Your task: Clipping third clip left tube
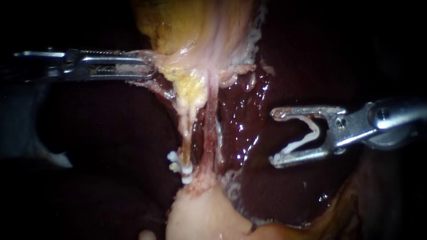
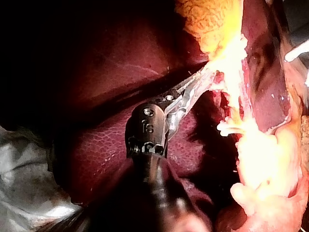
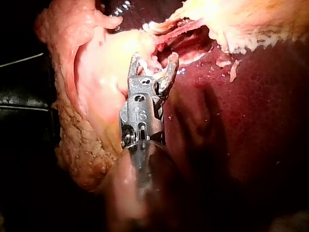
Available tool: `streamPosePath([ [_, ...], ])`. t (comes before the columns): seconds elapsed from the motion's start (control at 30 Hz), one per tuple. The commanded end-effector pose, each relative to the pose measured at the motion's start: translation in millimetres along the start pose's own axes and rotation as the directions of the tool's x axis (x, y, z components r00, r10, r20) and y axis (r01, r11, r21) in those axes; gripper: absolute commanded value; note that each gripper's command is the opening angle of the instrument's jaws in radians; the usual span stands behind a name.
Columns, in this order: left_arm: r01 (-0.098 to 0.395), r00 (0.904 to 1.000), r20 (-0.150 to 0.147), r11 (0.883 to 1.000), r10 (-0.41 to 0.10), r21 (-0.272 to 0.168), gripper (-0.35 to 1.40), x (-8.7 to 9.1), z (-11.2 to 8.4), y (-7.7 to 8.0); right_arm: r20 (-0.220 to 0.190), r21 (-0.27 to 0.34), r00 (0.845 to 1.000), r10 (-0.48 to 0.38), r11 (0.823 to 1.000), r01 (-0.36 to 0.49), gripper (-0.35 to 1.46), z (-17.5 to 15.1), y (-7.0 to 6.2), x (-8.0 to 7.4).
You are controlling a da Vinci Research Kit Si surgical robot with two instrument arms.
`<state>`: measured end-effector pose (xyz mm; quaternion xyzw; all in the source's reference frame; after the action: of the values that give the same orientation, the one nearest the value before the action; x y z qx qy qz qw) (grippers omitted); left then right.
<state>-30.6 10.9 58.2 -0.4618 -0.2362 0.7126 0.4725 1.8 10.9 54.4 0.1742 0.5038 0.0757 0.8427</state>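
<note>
While the right tool (image 1: pixel 273 137) holds a clip (image 1: pixel 316 132) in wide jaws, the left tube (image 1: pixel 187 138) lies well apart.

The left tube (image 1: pixel 190 129) is stretched upright, white clips (image 1: pixel 180 167) fixed low; an open clip (image 1: pixel 316 133) is held at three o'clock.

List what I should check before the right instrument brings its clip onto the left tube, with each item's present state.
Seating of clip in right instrument: ok, between both wide jaws.
Grip of left instrument on tissue: ok, jaws shut on it.
Bare left tube above placed clips: ok.
Gap from left tube to right tube: ok, it shows.
Jaws around left tube: not ok, apart from it, over liver.
Space behind tube: cannot tell.
</note>
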Motion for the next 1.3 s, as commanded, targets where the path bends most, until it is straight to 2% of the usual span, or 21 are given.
streamPosePath([
  [0.03, 0.0, 1.0, 0.001, 1.0, 0.0, -0.002, -0.35, 0.2, -0.2, 0.0, 0.0, 0.0, 1.0, 0.001, 1.0, -0.001, 0.5, 0.0, 0.0, 0.0],
  [0.13, 0.007, 1.0, 0.004, 1.0, -0.007, -0.005, -0.35, 1.3, -1.5, 0.4, 0.0, -0.001, 1.0, 0.001, 1.0, -0.001, 0.5, 0.0, 0.1, 0.0],
  [0.33, 0.036, 0.9985, -0.041, 0.999, -0.036, -0.001, -0.35, 5.3, -6.5, 1.3, 0.0, 0.0, 1.0, 0.001, 1.0, -0.001, 0.5, 0.0, 0.1, -0.1],
  [0.4, 0.037, 0.998, -0.052, 0.999, -0.037, 0.006, -0.35, 6.0, -8.2, 1.6, -0.001, 0.002, 1.0, 0.001, 1.0, -0.001, 0.5, 0.0, 0.1, -0.1],
  [0.5, 0.041, 0.9974, -0.06, 0.999, -0.041, 0.011, -0.35, 6.2, -9.4, 1.5, -0.005, 0.013, 1.0, 0.001, 1.0, 0.0, 0.5, 0.1, 0.0, 0.1],
  [0.73, 0.041, 0.9972, -0.064, 0.999, -0.039, 0.017, -0.35, 5.8, -8.8, 1.5, -0.023, 0.046, 1.0, -0.005, 0.999, 0.006, 0.5, 2.4, -0.6, 1.4],
  [0.97, 0.04, 0.9971, -0.066, 0.999, -0.039, 0.021, -0.35, 5.6, -8.4, 1.7, -0.067, 0.073, 0.996, 0.065, 0.996, -0.06, 0.5, 6.6, -1.1, 2.9],
  [1.1, 0.04, 0.9971, -0.066, 0.999, -0.039, 0.02, -0.35, 5.6, -8.3, 1.8, -0.088, 0.073, 0.993, 0.077, 0.995, -0.071, 0.5, 9.2, -0.7, 3.6],
  [1.3, 0.039, 0.9972, -0.064, 0.999, -0.038, 0.016, -0.35, 5.4, -8.1, 1.9, -0.094, 0.072, 0.992, 0.087, 0.994, -0.08, 0.49, 13.1, 1.0, 4.2],
])
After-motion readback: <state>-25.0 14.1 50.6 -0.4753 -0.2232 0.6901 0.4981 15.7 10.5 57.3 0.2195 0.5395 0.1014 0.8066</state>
